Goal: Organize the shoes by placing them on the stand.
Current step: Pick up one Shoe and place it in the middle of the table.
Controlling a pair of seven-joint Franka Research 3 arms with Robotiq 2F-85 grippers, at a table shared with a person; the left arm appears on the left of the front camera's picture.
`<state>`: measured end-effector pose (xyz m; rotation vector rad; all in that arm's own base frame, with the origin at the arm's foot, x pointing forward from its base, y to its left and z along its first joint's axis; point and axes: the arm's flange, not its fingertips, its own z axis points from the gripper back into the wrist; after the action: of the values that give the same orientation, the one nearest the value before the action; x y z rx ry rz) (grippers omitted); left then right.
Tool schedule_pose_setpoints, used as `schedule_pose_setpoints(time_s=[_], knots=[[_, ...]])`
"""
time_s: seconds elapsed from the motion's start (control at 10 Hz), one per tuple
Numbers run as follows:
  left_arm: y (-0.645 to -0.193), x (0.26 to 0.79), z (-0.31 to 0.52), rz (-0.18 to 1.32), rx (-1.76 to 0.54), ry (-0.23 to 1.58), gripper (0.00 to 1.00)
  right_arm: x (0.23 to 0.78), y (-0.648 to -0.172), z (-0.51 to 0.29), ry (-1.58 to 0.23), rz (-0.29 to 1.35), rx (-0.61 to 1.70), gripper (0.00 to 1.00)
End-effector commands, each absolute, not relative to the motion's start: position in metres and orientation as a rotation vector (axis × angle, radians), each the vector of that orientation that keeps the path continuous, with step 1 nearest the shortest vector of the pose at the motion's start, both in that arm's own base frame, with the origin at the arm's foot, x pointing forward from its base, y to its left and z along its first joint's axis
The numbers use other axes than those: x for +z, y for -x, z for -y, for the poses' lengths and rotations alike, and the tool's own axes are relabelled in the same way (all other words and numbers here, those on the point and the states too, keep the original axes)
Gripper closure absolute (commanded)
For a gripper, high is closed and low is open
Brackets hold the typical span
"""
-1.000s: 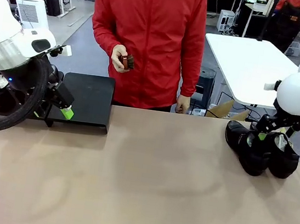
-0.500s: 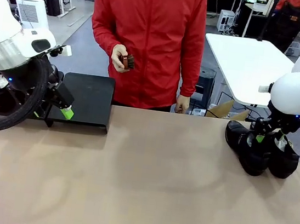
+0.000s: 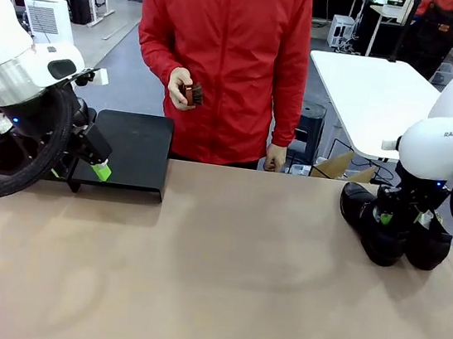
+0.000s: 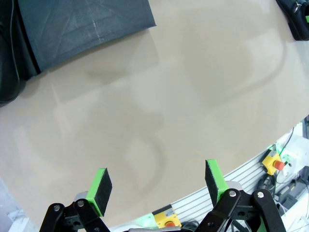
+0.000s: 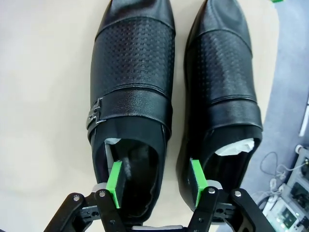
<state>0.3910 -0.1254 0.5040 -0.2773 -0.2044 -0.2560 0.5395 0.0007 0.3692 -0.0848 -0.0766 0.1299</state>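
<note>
**A:** Where do we have the shoes (image 3: 392,231)?

**B:** Both sit by the counter's (image 3: 219,286) right edge, near its far corner. They lie side by side, close together, with the toes toward the far edge.

**A:** And our right gripper (image 5: 154,166)?

**B:** It is down at their heel ends. One finger (image 5: 115,183) is inside the mouth of the buckled shoe (image 5: 131,72), and the other is at the seam between the pair. We cannot tell whether it pinches the shoe's wall or only straddles it.

**A:** The stand (image 3: 133,150)?

**B:** It is at the far edge, toward the left corner, well apart from the shoes.

**A:** Our left gripper (image 4: 155,179)?

**B:** It is just beside the stand's front, with its fingers spread wide over bare counter.

**A:** Anyone else?

**B:** A person stands at the far edge, holding a small brush (image 3: 192,92) in one hand (image 3: 179,88).
</note>
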Motion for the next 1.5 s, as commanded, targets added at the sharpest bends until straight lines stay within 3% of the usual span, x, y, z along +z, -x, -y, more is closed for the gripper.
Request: schedule_pose_setpoints(time_s=[0.0,0.2,0.6,1.0,1.4], knots=[[-0.389,0.504,0.124,0.204,-0.265,0.297,0.0,0.363,-0.547,-0.002,0.053,0.062,0.122,0.3],[-0.389,0.504,0.124,0.204,-0.265,0.297,0.0,0.355,-0.548,0.001,0.052,0.059,0.121,0.3],[-0.389,0.504,0.124,0.204,-0.265,0.297,0.0,0.343,-0.552,0.0,0.049,0.046,0.126,1.0],[-0.389,0.504,0.124,0.204,-0.265,0.297,0.0,0.332,-0.556,0.003,0.058,0.013,0.116,1.0],[-0.389,0.504,0.124,0.204,-0.265,0.297,0.0,0.393,-0.532,-0.006,0.072,0.078,0.029,1.0]])
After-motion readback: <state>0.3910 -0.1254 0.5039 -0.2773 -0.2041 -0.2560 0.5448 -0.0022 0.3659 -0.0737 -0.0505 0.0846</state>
